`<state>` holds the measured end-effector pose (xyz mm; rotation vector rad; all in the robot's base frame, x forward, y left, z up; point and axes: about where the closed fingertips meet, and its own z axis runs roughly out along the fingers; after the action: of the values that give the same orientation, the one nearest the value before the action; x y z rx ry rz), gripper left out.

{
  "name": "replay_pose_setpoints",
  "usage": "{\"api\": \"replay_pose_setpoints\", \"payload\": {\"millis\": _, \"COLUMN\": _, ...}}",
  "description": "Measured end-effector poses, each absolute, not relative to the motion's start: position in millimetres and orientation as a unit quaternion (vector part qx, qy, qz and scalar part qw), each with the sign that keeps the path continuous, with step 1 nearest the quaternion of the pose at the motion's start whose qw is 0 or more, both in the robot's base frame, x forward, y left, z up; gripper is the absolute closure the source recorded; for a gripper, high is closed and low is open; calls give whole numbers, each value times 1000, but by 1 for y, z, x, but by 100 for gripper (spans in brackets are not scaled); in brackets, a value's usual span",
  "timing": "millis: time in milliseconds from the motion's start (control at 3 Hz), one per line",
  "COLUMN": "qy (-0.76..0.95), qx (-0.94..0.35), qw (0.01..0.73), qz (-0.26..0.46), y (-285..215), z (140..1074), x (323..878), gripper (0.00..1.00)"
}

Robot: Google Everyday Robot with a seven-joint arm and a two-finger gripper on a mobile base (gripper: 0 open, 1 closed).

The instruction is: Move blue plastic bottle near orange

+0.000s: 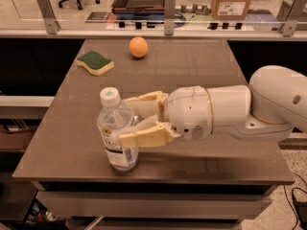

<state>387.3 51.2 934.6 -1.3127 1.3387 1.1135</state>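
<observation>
The blue plastic bottle (114, 143), clear with a white cap and a white-and-dark label, stands upright near the table's front left. My gripper (123, 119) reaches in from the right. Its cream fingers (144, 136) are closing on the bottle's upper body, one in front and one behind. The bottle's base rests on the table. The orange (138, 47) sits at the far edge of the table, well beyond the bottle and apart from it.
A green-and-yellow sponge (95, 62) lies at the far left, to the left of the orange. The brown table (201, 71) ends just in front of the bottle. A rail with metal posts (169, 7) runs behind the table.
</observation>
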Motion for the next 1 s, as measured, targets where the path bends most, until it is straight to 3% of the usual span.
{"api": "replay_pose_setpoints", "payload": {"millis": 333, "qy": 543, "qx": -536, "qw": 462, "qz": 452, "y": 53, "z": 936, "x": 386, "gripper": 84}}
{"api": "replay_pose_setpoints", "payload": {"millis": 667, "qy": 542, "qx": -539, "qw": 461, "qz": 451, "y": 56, "z": 938, "x": 384, "gripper": 100}}
{"api": "replay_pose_setpoints", "payload": {"millis": 1000, "qy": 542, "qx": -539, "qw": 461, "qz": 451, "y": 56, "z": 938, "x": 384, "gripper": 100}}
